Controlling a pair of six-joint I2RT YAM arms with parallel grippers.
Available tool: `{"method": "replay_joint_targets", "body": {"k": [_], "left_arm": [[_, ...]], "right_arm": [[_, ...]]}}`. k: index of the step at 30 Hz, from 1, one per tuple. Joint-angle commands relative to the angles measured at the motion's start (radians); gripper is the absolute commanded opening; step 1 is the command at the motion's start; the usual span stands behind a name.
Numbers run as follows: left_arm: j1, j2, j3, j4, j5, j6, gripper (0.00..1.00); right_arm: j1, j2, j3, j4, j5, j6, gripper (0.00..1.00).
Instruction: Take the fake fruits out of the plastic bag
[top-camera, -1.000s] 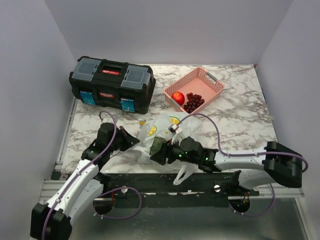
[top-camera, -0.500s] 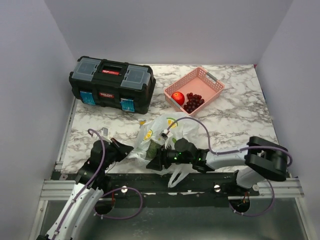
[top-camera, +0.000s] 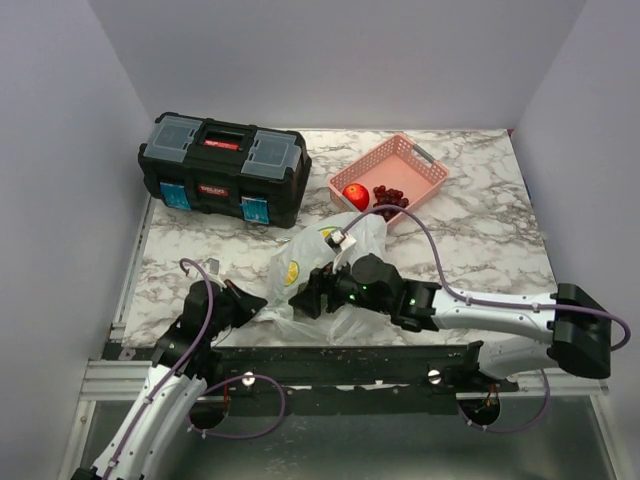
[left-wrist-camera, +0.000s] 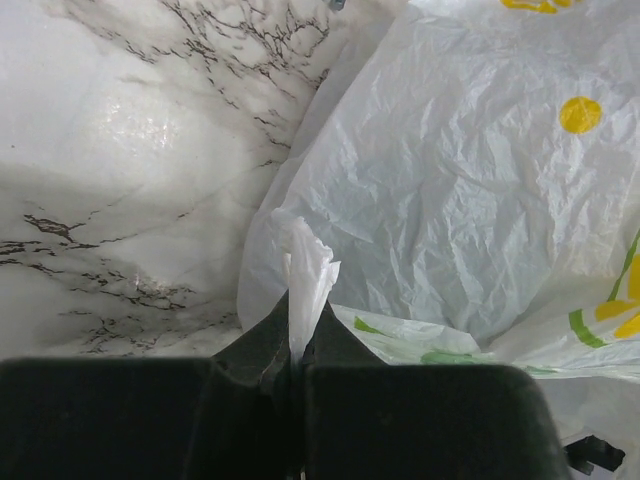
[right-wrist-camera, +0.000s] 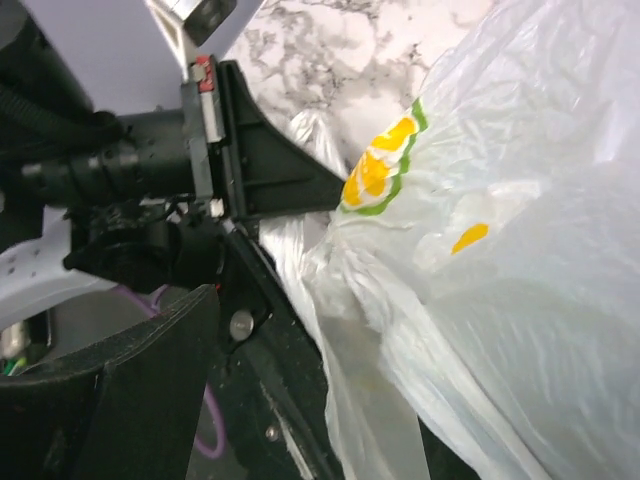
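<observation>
The plastic bag lies crumpled near the table's front edge, white with yellow and green marks. My left gripper is shut on a twisted corner of the bag, and its fingertips pinch the film. My right gripper is pushed in against the bag from the right. Its jaws stand wide apart with loose bag film draped between them. A red apple and dark grapes lie in the pink basket. The melon is hidden.
A black toolbox stands at the back left. The pink basket is at the back centre-right. The metal rail at the table's near edge runs just below the bag and both grippers.
The left arm pulled back toward the near edge, keeping its hold on the bag. The right gripper shifted slightly and the bag bunched over it. The dark green shape seen earlier no longer shows.
</observation>
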Motion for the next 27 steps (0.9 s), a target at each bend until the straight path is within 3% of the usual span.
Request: {"method": "replay_joint_targets", "body": {"k": [1,8,14,22,27], "left_arm": [[0.006,-0.029,-0.014,0.008,0.047,-0.034,0.0],[0.008,-0.039,-0.013,0.024,0.068,-0.031,0.0],[0.008,-0.04,0.062,-0.007,0.024,0.0,0.0],[0.008,-0.035,0.193,-0.047,-0.054,0.094,0.0],[0.006,0.01,0.213,0.05,0.032,0.138,0.0]], "right_arm": [[0.002,0.108,0.127,-0.138,0.109,-0.095,0.71],[0.002,0.243,0.266,-0.177,0.269,-0.129,0.61],[0.001,0.306,0.22,-0.178,0.349,-0.108,0.42],[0.003,0.204,-0.021,-0.136,0.433,0.001,0.44],[0.002,0.102,-0.047,-0.214,0.52,0.0,0.59]]}}
